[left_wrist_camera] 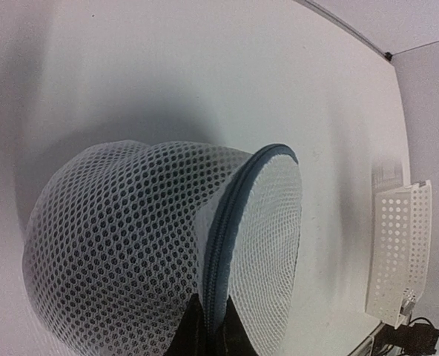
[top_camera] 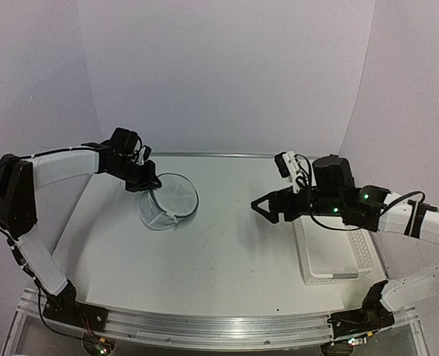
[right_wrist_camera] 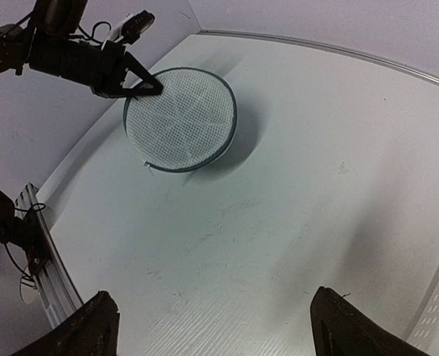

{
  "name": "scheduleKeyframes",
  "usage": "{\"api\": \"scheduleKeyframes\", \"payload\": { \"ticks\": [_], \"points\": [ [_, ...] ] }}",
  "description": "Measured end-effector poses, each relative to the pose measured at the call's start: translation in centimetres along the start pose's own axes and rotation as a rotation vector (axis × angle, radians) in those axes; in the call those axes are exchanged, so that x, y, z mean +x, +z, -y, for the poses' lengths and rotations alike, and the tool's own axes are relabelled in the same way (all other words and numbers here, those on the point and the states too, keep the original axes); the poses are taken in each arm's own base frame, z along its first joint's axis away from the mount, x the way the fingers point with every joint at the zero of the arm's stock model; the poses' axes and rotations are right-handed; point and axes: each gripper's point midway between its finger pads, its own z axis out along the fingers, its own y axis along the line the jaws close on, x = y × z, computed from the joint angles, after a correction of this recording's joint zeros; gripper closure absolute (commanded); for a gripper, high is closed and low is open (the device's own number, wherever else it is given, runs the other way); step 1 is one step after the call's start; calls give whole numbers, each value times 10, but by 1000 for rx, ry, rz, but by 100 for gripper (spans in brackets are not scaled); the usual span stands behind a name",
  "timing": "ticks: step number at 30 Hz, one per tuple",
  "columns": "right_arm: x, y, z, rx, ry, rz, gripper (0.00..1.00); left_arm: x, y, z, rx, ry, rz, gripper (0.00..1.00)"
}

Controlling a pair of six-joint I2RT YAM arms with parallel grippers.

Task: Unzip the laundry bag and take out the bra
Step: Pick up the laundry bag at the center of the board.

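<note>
The laundry bag [top_camera: 169,199] is a white mesh cylinder lying on its side at the table's back left, its round star-seamed lid [right_wrist_camera: 179,117] facing right. My left gripper [top_camera: 150,182] is shut on the bag's upper zipper rim. In the left wrist view the grey-blue zipper [left_wrist_camera: 221,245] runs down between the two black fingertips [left_wrist_camera: 192,326] of the left gripper [left_wrist_camera: 211,305]. My right gripper [top_camera: 261,206] is open and empty, hovering over the table's middle, well right of the bag; it also shows in the right wrist view [right_wrist_camera: 219,326]. No bra shows in any view.
A white perforated plastic basket [top_camera: 331,256] lies at the right, under my right arm; it also shows in the left wrist view [left_wrist_camera: 401,252]. Bare tabletop [right_wrist_camera: 279,222] lies between the bag and the right gripper. Walls close the back and sides.
</note>
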Motion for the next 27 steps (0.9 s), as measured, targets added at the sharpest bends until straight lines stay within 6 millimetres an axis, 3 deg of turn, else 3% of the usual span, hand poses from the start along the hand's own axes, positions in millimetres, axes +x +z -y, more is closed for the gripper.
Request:
{"api": "scheduleKeyframes", "payload": {
  "ticks": [6,12,22,27],
  "points": [
    [13,-12,-16,-75,-74,26,12,4,-24,22,104,-83,62,100],
    [27,-16,-33,-195,-150,52,15,23,-38,46,225,-152,89,100],
    [48,9,-79,-361,-253,88,23,48,-48,52,365,-338,107,100],
    [65,28,-88,-346,-309,114,26,58,-46,55,411,-411,105,100]
  ]
}}
